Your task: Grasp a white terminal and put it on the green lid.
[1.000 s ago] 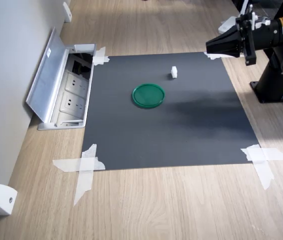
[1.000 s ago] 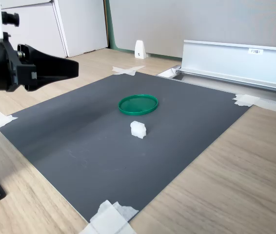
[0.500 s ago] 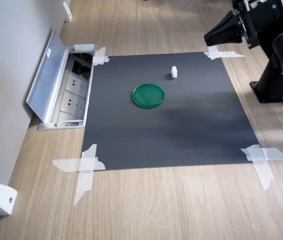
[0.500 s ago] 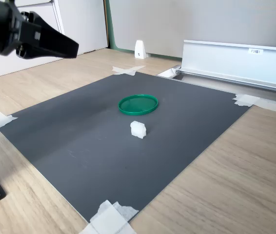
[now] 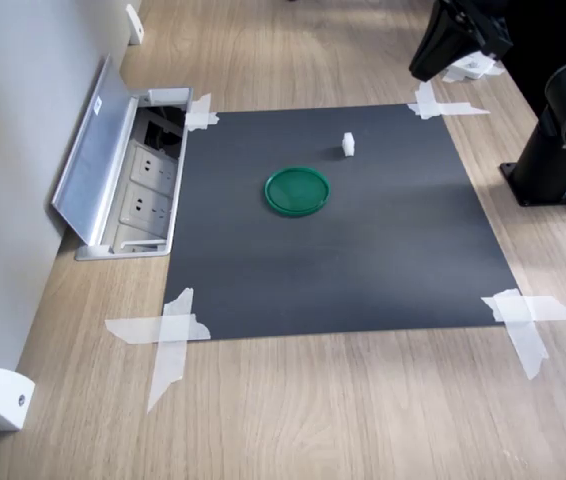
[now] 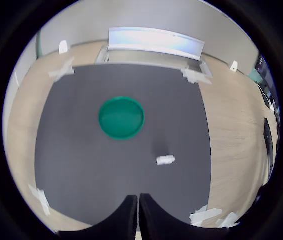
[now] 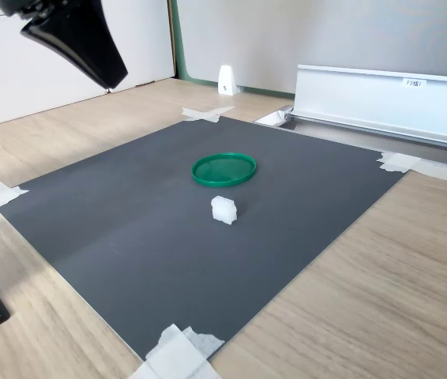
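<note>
High in the upper right corner of the first exterior view, the black gripper (image 5: 421,68) hangs in the air above the far corner of the mat, holding nothing. Its two fingers (image 6: 126,215) show in the wrist view pressed side by side, with only a thin line between them. The second exterior view has the gripper (image 7: 111,77) in its upper left corner, pointing down toward the mat. Well apart from it, the white terminal (image 5: 348,145) sits on the dark gray mat (image 5: 383,260), a little above the middle of the first exterior view. It is a tiny white block, and the second exterior view shows it (image 7: 223,209) near the middle of the frame. The green lid (image 5: 297,190) lies flat on the mat near the terminal but not touching it, down and to the left of it in the first exterior view. White tape strips (image 5: 168,335) hold the mat's corners to the wooden table (image 5: 363,410). At the first exterior view's left, an open metal box with power sockets (image 5: 138,190) sits by the wall. A small white wedge (image 5: 5,398) rests in the lower left corner.
</note>
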